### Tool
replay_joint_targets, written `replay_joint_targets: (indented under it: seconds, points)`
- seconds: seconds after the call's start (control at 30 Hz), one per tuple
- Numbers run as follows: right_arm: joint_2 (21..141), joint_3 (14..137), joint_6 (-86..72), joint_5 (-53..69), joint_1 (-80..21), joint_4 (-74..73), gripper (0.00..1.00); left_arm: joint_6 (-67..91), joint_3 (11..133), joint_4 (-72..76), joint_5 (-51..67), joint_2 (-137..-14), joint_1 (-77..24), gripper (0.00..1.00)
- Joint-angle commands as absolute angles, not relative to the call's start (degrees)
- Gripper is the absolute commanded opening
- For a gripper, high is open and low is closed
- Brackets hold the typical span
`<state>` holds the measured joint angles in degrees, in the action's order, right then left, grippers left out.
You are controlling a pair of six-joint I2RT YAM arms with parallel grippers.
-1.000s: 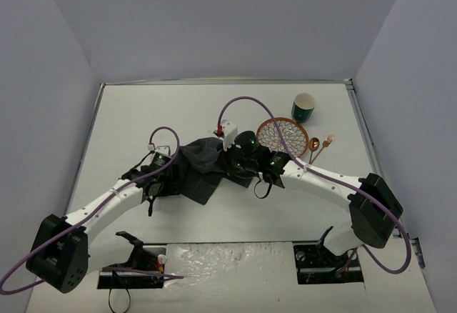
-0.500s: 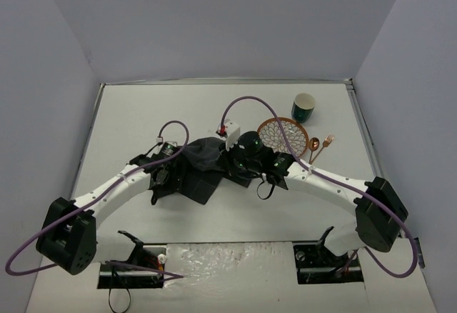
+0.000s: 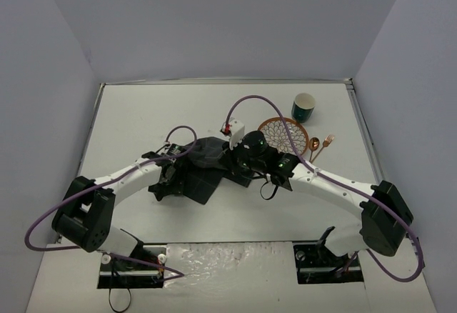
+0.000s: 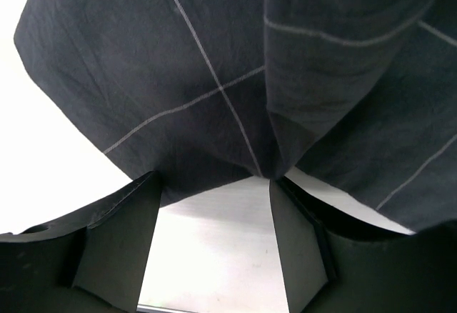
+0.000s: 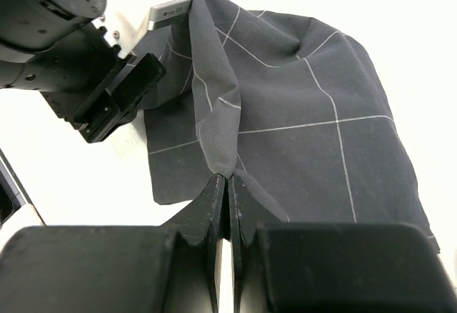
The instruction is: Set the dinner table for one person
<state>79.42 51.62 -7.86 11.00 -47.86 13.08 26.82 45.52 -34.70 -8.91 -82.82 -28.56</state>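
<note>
A dark grey checked cloth mat [image 3: 202, 179] lies bunched on the white dinner table [image 3: 136, 113], near its middle. My right gripper [image 3: 239, 161] is shut on a raised fold of the mat [image 5: 321, 113], with its jaws [image 5: 227, 177] pinched together at the fold's tip. My left gripper [image 3: 170, 179] is at the mat's left edge. In the left wrist view it [image 4: 214, 181] is open, with bare table between its fingers [image 4: 118, 245]. The mat [image 4: 214, 77] hangs just ahead of the fingertips. The left gripper also shows in the right wrist view [image 5: 118, 98], beside the lifted fold.
A patterned plate with a copper rim [image 3: 283, 134] sits right of the mat, partly behind my right arm. A dark green cup [image 3: 303, 107] stands behind it. A copper spoon [image 3: 313, 146] and fork [image 3: 327, 141] lie to the plate's right. Walls enclose the table.
My left arm has lowered its gripper slightly and turned it at the mat's left edge. My right gripper has shifted slightly right and away, still holding the fold.
</note>
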Motion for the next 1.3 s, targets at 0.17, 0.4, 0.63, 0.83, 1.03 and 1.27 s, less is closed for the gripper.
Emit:
replay_joint_targets:
  seconds: [0.17, 0.4, 0.63, 0.83, 1.03, 1.27]
  points:
    - [73.23, 49.62, -7.65, 11.78, -46.46, 16.96, 0.0, 29.78, 45.17, -33.11, -10.51, -84.02, -25.04, 0.55]
    - [70.81, 48.28, -7.98, 11.37, -45.89, 16.96, 0.0, 31.87, 44.23, -33.57, -12.25, -83.01, -23.2, 0.48]
    - [67.21, 46.66, -8.71, 9.92, -44.89, 16.77, 0.0, 32.88, 42.16, -31.33, -10.52, -83.77, -20.8, 0.34]
    - [65.94, 46.19, -8.93, 9.93, -44.21, 16.26, 0.0, 33.05, 41.52, -30.07, -9.73, -83.97, -19.66, 0.19]
    - [66.07, 46.39, -9.12, 10.33, -44.21, 16.21, 0.0, 32.73, 41.15, -28.65, -9.32, -82.92, -18.24, 0.01]
    - [66.2, 47.32, -9.05, 9.98, -44.14, 15.65, 0.0, 31.87, 43.36, -29.32, -12.27, -77.12, -17.17, 0.0]
